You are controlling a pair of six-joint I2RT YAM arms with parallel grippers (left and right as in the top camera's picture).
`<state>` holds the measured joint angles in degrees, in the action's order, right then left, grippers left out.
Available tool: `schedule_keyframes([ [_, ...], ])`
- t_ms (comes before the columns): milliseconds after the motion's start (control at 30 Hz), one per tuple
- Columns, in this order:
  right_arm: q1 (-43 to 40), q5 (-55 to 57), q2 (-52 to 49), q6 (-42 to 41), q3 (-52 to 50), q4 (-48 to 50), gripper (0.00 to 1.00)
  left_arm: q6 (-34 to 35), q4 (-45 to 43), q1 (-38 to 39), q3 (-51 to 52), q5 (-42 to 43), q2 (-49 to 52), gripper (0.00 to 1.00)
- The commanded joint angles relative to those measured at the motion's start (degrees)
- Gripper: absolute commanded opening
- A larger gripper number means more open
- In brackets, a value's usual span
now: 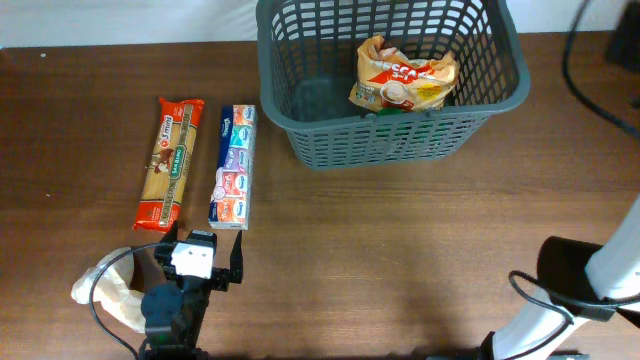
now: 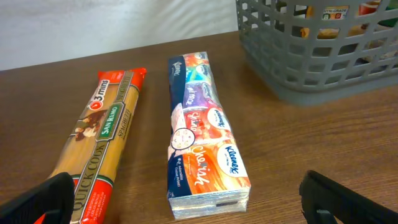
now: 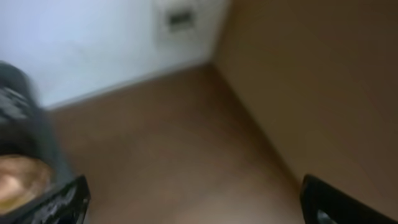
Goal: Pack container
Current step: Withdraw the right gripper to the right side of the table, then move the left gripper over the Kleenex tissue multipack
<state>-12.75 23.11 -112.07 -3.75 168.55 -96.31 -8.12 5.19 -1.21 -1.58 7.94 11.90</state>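
The dark grey basket (image 1: pixel 385 140) stands at the back of the table, right of centre, and holds an orange and white snack bag (image 1: pixel 405 75). Its lattice wall also shows in the left wrist view (image 2: pixel 311 62). A pack of spaghetti (image 1: pixel 170 163) and a pack of tissues (image 1: pixel 234 166) lie side by side on the left. Both show in the left wrist view, the spaghetti (image 2: pixel 99 143) left of the tissues (image 2: pixel 202 137). My left gripper (image 1: pixel 203 240) is open just in front of the tissue pack's near end (image 2: pixel 193 202). My right gripper (image 3: pixel 199 202) is open and empty over bare table, in a blurred view.
A crumpled cream bag (image 1: pixel 110 290) lies at the front left beside my left arm. My right arm (image 1: pixel 590 285) sits at the front right corner. A black cable (image 1: pixel 578 60) hangs at the back right, next to the basket.
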Motion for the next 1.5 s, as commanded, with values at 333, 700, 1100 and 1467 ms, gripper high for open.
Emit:
schedule_keyframes([
  [333, -12.15, -11.1, 0.42, -6.21, -12.85, -0.98, 0.99, -0.15, -0.37, -0.31, 0.48, -0.42, 0.15, 0.99],
  [700, -12.02, -10.95, 0.26, -6.21, -29.88, 3.37, 0.99, -0.13, 9.68, -0.31, -8.11, 4.52, 0.17, 0.99],
  [1100, -12.09, -10.45, 0.17, -6.19, -38.82, 9.16, 0.99, -1.6, 22.03, -0.31, -32.13, 5.22, 2.27, 0.99],
  [1467, -12.02, -10.51, 0.17, -6.21, -41.62, 12.04, 0.99, -7.19, 42.66, -0.31, -53.57, 5.4, 19.54, 0.99],
])
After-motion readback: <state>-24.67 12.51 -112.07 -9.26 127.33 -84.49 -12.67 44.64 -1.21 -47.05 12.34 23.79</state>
